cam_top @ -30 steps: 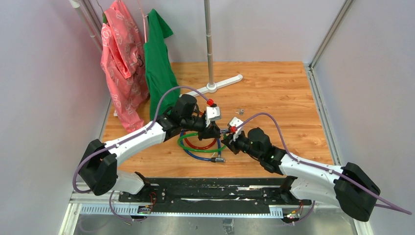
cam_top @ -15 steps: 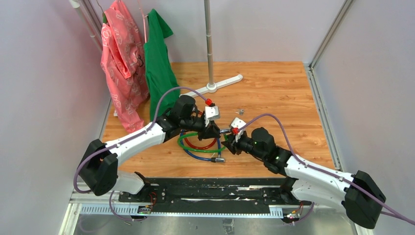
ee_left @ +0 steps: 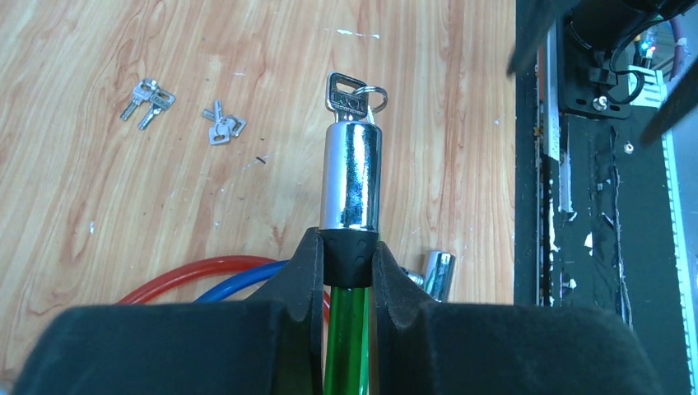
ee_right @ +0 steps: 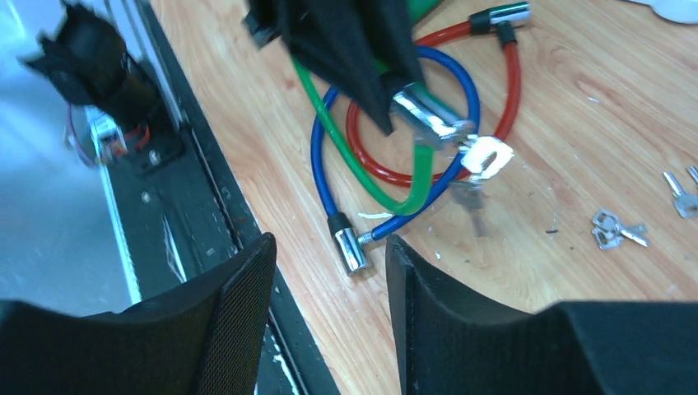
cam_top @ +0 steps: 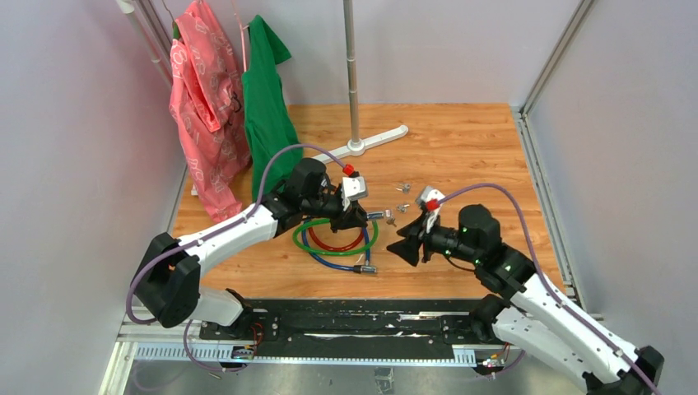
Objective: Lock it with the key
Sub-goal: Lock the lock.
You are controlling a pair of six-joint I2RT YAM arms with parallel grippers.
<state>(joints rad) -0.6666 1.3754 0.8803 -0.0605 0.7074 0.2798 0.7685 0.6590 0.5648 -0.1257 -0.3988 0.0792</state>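
Key [ee_left: 346,92] is seated in the end of the chrome lock barrel [ee_left: 351,177]. Its head and split ring [ee_left: 377,95] protrude from the barrel.

Left gripper [ee_left: 349,247] is clamped on the black collar [ee_left: 351,265] at the base of the barrel, where the green cable [ee_left: 346,346] enters. The barrel is held above the table [cam_top: 469,148] and points toward the right arm. A second key hangs from the split ring.

Right gripper [ee_right: 328,263] has its jaws apart and holds nothing. It sits clear of the key, on the near side, with the fingers facing the barrel.

Cable layout, under and beside the left gripper:
- Red cable [ee_right: 355,136] lies coiled, and its chrome plug [ee_right: 502,15] rests on the table.
- Blue cable [ee_right: 316,160] lies coiled through the same stack. Its chrome plug [ee_right: 350,247] lies free at the near side.
- The green cable loops over both.

Spare keys: two small pairs [ee_left: 146,100] [ee_left: 221,127] lie flat on the table beyond the barrel, apart from each other and untouched by either gripper.
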